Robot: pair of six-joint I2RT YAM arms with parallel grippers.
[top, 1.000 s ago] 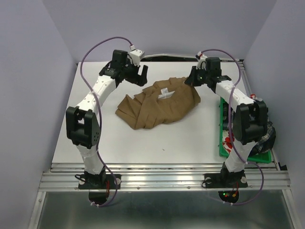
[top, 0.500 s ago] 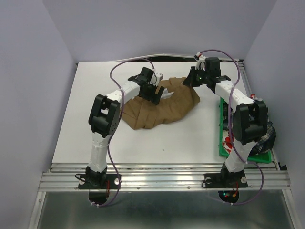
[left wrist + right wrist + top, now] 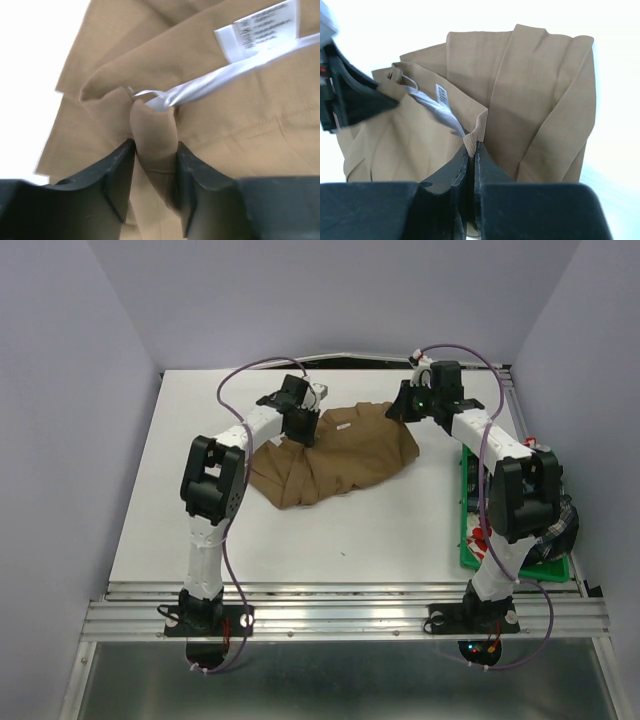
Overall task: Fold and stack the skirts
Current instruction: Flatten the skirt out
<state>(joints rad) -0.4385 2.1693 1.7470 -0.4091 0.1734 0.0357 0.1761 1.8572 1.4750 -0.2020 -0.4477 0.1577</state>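
The tan-brown skirt lies rumpled on the white table, waistband toward the back. My left gripper sits at its back left corner. In the left wrist view the left gripper is shut on a thick fold of the tan skirt, beside a white hanger ribbon and care label. My right gripper holds the back right corner. In the right wrist view the right gripper is shut on the waistband edge of the tan skirt. The plaid skirt lies in the tray.
A green plastic tray stands along the right table edge beside the right arm, with a bit of white-and-red cloth in it. Purple walls close in the left, back and right. A metal rail runs along the near edge.
My left gripper swung in from the back left, came down on the tan skirt's left corner and closed on it. The right gripper kept its grip and place.
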